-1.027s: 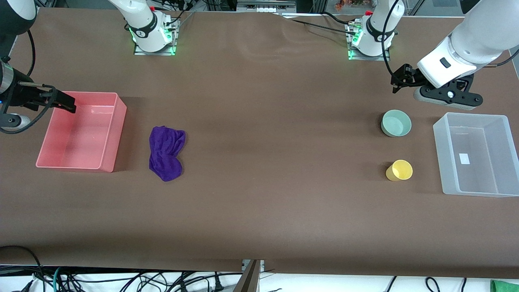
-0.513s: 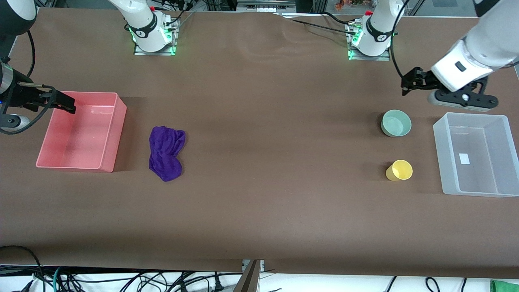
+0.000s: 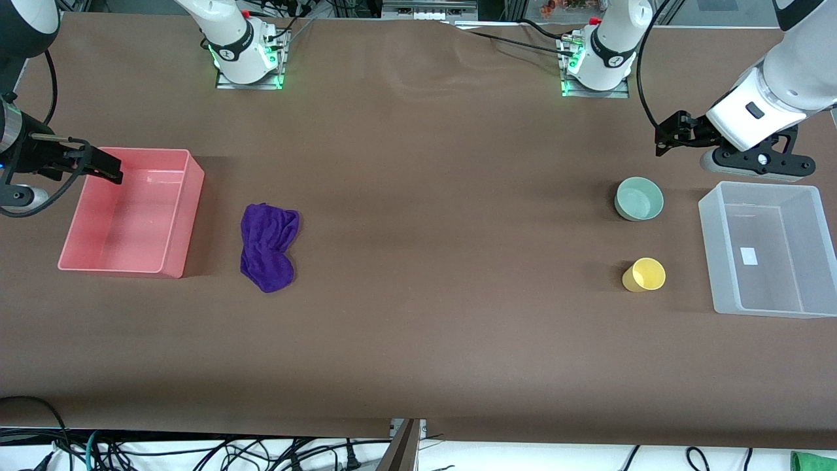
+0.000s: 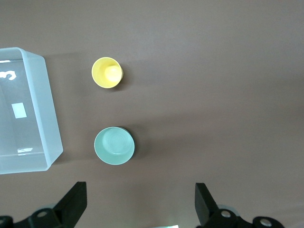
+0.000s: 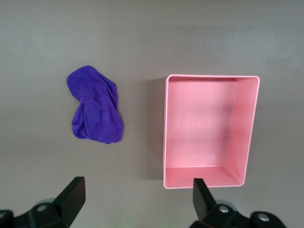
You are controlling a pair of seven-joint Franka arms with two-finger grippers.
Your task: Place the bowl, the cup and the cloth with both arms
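Observation:
The mint-green bowl [image 3: 639, 199] stands upright on the table, with the yellow cup [image 3: 644, 274] nearer the front camera; both show in the left wrist view, the bowl [image 4: 114, 146] and the cup [image 4: 107, 72]. The purple cloth [image 3: 267, 246] lies crumpled beside the pink bin [image 3: 189, 216] and shows in the right wrist view [image 5: 95, 111]. My left gripper [image 3: 670, 134] hangs open and empty over bare table beside the bowl [image 4: 140, 190]. My right gripper [image 3: 101, 168] is open and empty, high over the pink bin's edge [image 5: 137, 184].
A clear plastic bin [image 3: 713, 261] stands empty at the left arm's end of the table, beside the bowl and cup; it shows in the left wrist view [image 4: 50, 123]. The pink bin is empty [image 5: 165, 128]. The arm bases stand along the table's back edge.
My left gripper has drifted toward the left arm's end of the table, away from the bowl. The right arm, bowl, cup and cloth have not moved.

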